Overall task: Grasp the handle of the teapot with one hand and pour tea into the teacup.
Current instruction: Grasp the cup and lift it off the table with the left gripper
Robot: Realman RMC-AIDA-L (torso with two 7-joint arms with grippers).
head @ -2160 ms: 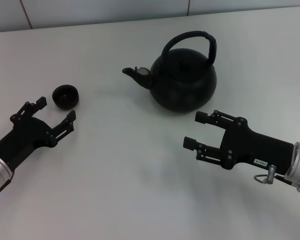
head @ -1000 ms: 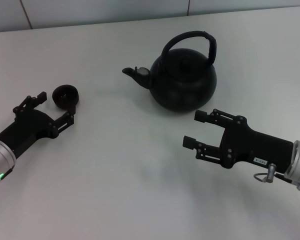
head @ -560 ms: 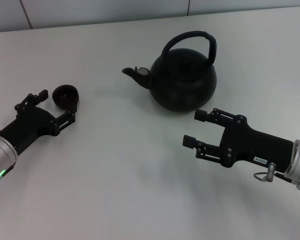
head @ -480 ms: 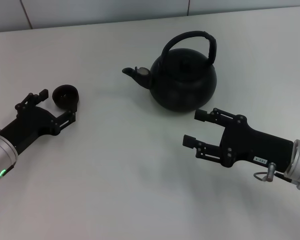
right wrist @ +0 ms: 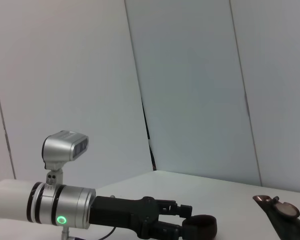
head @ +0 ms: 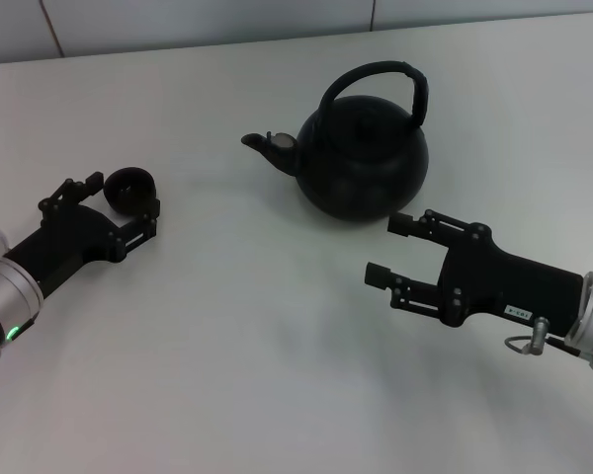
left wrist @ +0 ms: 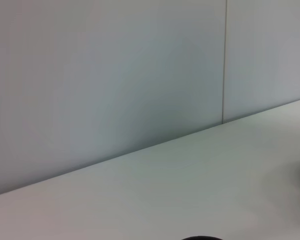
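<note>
1. The left tool (head: 120, 206) is spread wide, its two fingers on either side of the cup (head: 130, 190). One fingertip lies beside the cup's far-left rim and the other just beside its near-right wall. I cannot tell whether either finger touches the cup; it does not look gripped.
2. The right wrist view shows the same tool (right wrist: 182, 218) from the side, low over the worktop (right wrist: 225, 200), with the cup (right wrist: 200, 225) at its fingertips.
3. The right tool (head: 393, 249) is open wide and holds nothing. It hovers just in front of the pot (head: 361, 148), with its upper finger close to the pot's near side but apart from it.
4. The pot stands upright on the worktop (head: 237, 346), spout pointing to the robot's left, arched handle up. The cup sits well to the left of it.
5. Compared with two seconds ago, the left tool has moved forward: then its fingers lay short of the cup, now they reach around it. Half a second ago it was still slightly farther back.
6. The right tool has barely shifted, and the pot and cup sit where they were.
</note>
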